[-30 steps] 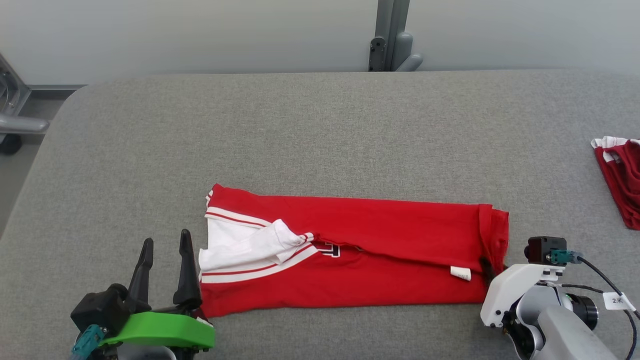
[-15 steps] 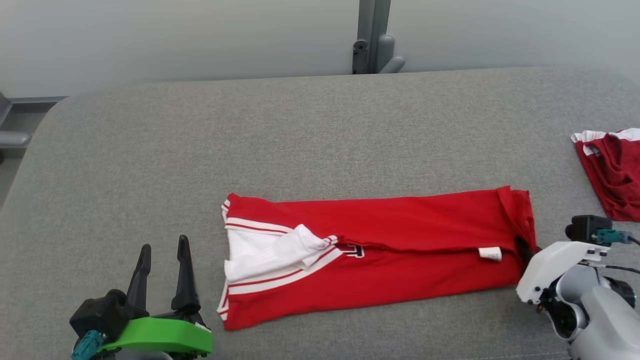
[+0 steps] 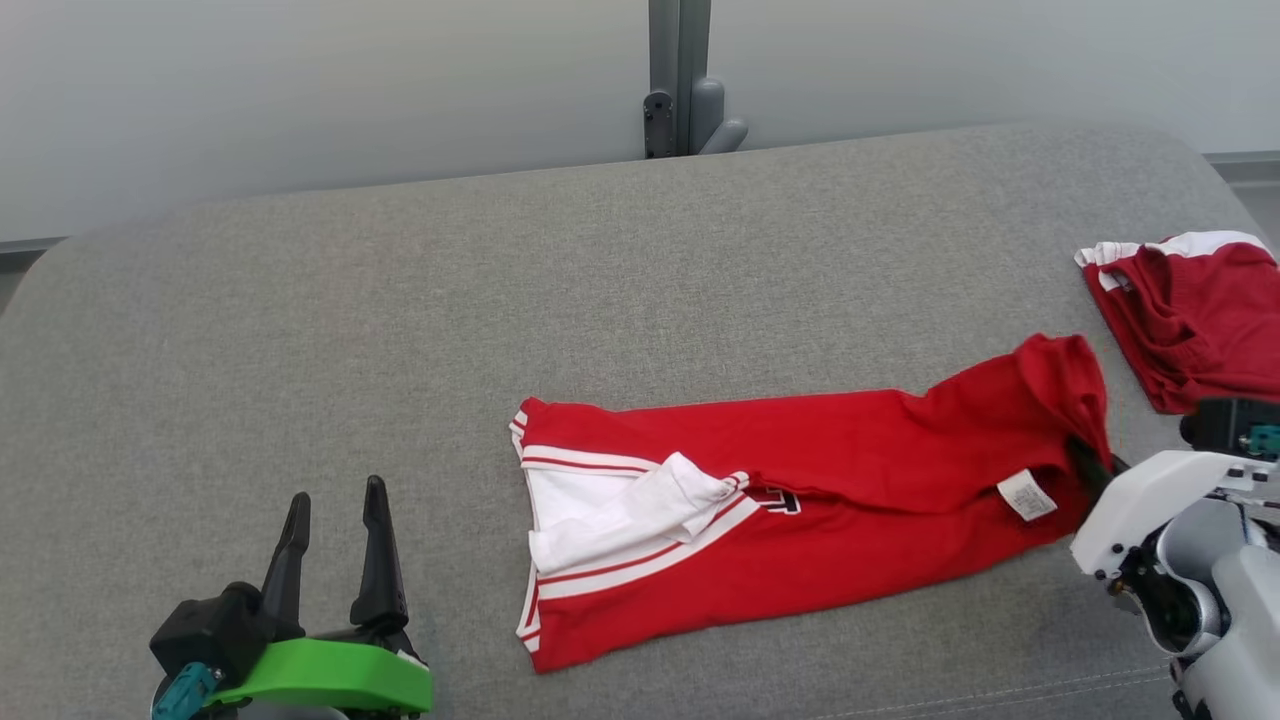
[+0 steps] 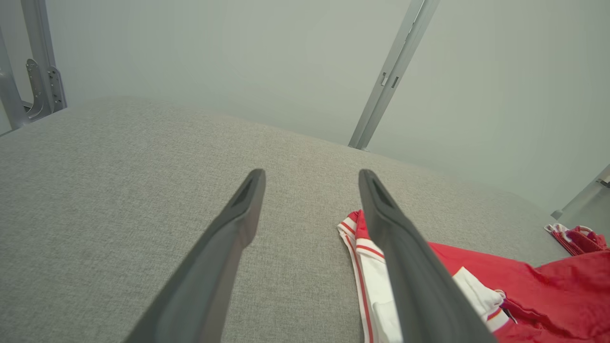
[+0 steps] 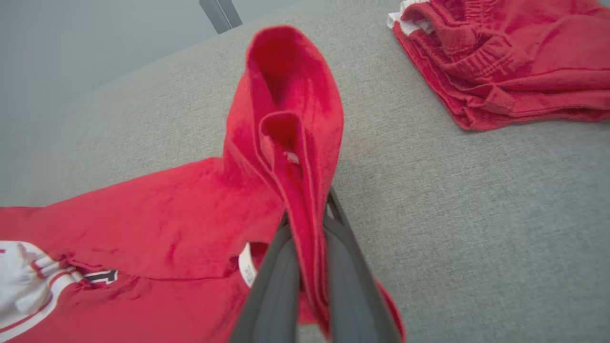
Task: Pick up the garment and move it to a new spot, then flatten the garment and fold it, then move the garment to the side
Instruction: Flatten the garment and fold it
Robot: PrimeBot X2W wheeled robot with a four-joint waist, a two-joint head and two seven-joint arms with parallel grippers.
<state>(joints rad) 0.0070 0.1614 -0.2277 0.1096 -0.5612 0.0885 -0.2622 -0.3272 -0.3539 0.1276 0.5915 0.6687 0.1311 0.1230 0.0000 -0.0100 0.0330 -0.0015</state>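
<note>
Head view: the folded red garment (image 3: pixel 830 470) lies across the grey bench (image 3: pixel 400 330), its white, stripe-trimmed end toward the robot's left. Its other end is lifted and bunched where the right hand (image 3: pixel 1092 468) is clamped on it. A white care label (image 3: pixel 1027 495) near that end carries print too small to read. Dark block lettering (image 3: pixel 783 501) on the chest is mostly hidden under a fold. The right wrist view shows more of the grip: both fingers (image 5: pixel 281 286) pressed together on a doubled red edge. A second red garment (image 3: pixel 1190 320) lies near the held end, apart from it. The left hand (image 3: pixel 336 490) hovers with fingers apart, holding nothing, near the white end.
</note>
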